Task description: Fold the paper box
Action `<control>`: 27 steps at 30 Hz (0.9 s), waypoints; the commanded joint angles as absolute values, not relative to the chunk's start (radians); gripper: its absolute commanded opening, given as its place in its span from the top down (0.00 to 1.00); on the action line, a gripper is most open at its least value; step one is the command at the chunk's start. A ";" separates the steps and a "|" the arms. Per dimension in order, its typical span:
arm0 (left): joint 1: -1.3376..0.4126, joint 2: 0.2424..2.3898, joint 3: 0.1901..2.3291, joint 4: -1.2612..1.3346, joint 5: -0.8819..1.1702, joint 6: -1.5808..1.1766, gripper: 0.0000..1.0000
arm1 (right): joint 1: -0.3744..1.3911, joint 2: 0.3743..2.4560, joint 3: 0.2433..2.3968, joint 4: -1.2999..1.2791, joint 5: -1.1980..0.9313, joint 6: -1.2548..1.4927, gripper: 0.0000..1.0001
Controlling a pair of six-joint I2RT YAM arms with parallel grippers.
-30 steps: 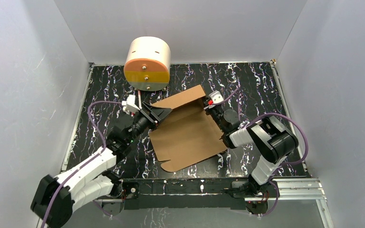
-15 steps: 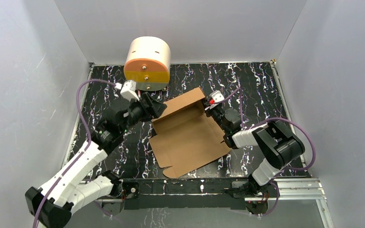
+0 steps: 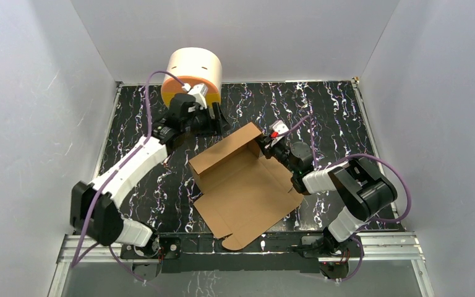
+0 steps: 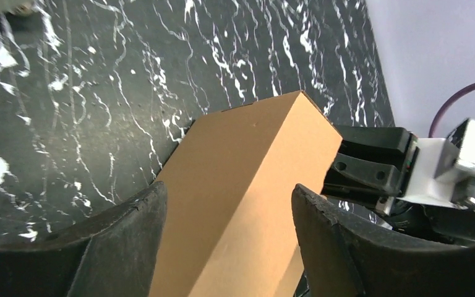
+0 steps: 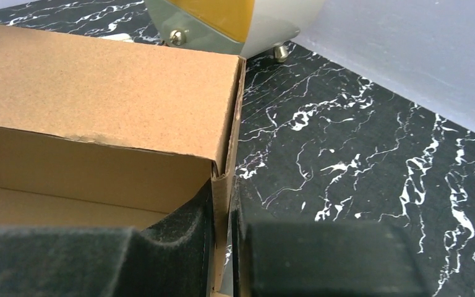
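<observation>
Left arm [image 3: 130, 166] and right arm [image 3: 359, 192] have white links, black joints and purple cables.

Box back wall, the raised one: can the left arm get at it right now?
Probably yes. The left claw hangs open over that wall of the box, with nothing between; the right claw pinches only one end.

We see the paper box [image 3: 242, 185] as matt brown corrugated cardboard, faintly grainy. The table [image 3: 328, 105] looks glossy, black marbled with white veins. The pads [image 5: 173, 241] of the right gripper [image 5: 222, 247] look like firm black rubber.
</observation>
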State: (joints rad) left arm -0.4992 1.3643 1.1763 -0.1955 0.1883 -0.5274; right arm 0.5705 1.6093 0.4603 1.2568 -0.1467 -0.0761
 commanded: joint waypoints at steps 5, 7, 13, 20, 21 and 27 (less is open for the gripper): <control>-0.493 1.531 1.278 -0.195 0.358 -0.518 0.29 | 0.593 1.655 0.464 1.334 -0.180 -0.052 0.77; -0.493 1.550 1.267 -0.178 0.380 -0.525 0.29 | 0.601 1.666 0.468 1.338 -0.170 -0.053 0.75; -0.492 1.572 1.224 -0.133 0.405 -0.547 0.32 | 0.620 1.722 0.465 1.397 -0.113 -0.057 0.67; -0.492 1.593 1.216 -0.120 0.440 -0.557 0.36 | 0.641 1.773 0.461 1.475 -0.012 -0.062 0.71; -0.492 1.595 1.214 -0.119 0.443 -0.562 0.37 | 0.645 1.777 0.459 1.487 0.018 -0.063 0.72; -0.493 1.602 1.190 -0.100 0.484 -0.589 0.37 | 0.667 1.804 0.452 1.560 0.126 -0.059 0.76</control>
State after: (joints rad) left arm -0.4965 1.5993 1.2156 -0.1032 0.4213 -0.5701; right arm 0.6529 1.7882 0.4587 1.4067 0.0219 -0.0566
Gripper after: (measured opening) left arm 0.632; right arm 0.245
